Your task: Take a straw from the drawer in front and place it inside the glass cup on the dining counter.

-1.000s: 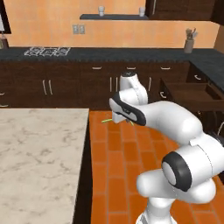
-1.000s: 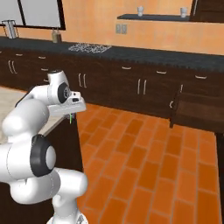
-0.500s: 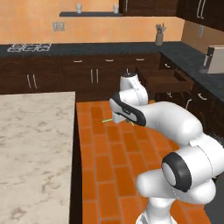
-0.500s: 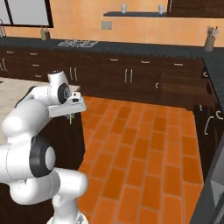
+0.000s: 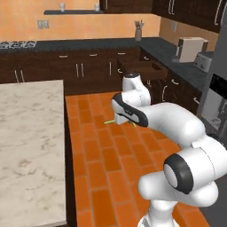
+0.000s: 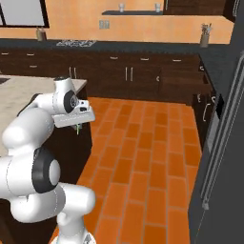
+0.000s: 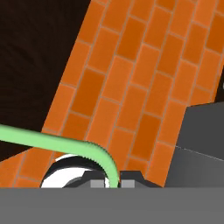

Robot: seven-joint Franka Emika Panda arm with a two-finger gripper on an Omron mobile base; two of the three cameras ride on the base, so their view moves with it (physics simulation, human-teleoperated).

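Between the two dark finger tips at the bottom of the hand view, the gripper [image 7: 114, 183] is clenched on the straw [image 7: 52, 143], whose thin green length rises from the tips, bends and runs off toward the left edge. Beyond it lies the orange brick floor [image 7: 131, 78], with the dark side of the dining counter to the upper left.

From the left base view, the gripper [image 5: 119, 118] hangs over the floor [image 5: 106, 159] in the aisle, and the straw [image 5: 109, 122] sticks out of it toward the dining counter [image 5: 26, 146], well apart from its marble top. In the right base view the gripper [image 6: 76, 127] is just beside the corner of the dining counter [image 6: 78, 85], with a short green piece of the straw [image 6: 76, 128] showing under the hand.

Farther back in the left base view, the drawer [image 5: 142, 70] stands pulled out from the dark cabinets under the granite counter [image 5: 88, 43]. A toaster [image 5: 202, 61] and a pale appliance [image 5: 189, 48] sit on the counter at the right. Two small cups stand on the wall shelf [image 5: 73, 12].
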